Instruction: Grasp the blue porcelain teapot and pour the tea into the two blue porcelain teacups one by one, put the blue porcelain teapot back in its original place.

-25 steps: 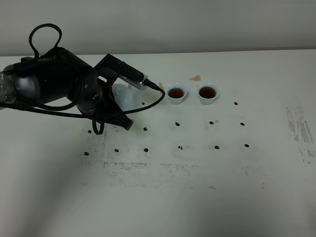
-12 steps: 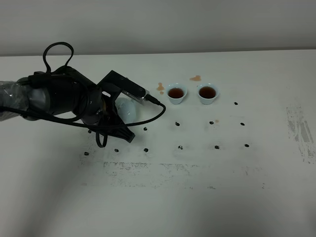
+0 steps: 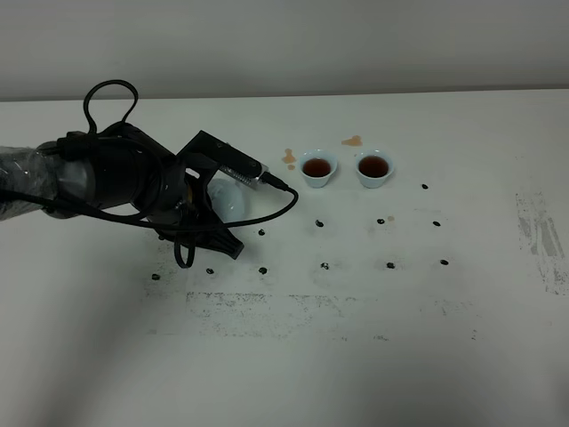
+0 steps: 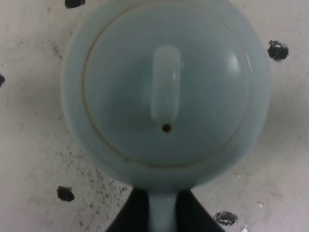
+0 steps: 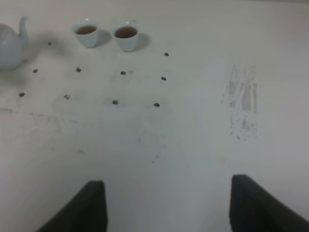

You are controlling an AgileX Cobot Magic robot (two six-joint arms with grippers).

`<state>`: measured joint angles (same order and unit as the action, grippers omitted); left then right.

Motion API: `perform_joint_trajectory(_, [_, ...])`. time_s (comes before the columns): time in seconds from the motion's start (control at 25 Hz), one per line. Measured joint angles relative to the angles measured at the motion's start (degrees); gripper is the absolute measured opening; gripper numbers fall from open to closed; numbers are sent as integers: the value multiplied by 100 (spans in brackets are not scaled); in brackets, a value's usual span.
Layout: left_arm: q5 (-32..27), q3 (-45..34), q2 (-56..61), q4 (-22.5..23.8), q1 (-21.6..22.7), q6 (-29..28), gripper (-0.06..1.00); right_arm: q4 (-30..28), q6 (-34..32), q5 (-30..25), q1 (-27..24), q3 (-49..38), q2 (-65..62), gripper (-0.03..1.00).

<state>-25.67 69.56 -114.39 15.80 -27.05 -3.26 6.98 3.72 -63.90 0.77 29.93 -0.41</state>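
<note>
Pale-blue teapot (image 4: 166,92) mostly hidden behind left arm; left pincer (image 4: 161,212) clamps its handle, tips cut off; right pincer (image 5: 166,203) wide, empty.

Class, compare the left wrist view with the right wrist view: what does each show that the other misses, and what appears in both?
Only the left wrist view shows the blue porcelain teapot's lid, with its knob and vent hole, from directly above, and its handle between the left gripper's dark fingers. Only the right wrist view shows the two blue porcelain teacups holding brown tea, plus the teapot's spout. Both show the teapot and the black-dotted white table.
</note>
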Motion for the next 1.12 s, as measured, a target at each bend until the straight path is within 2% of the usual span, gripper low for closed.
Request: perform_joint_trajectory(1.12, [-640,15,-7,24,19,-17,9,11,0,0,0,0,0,56])
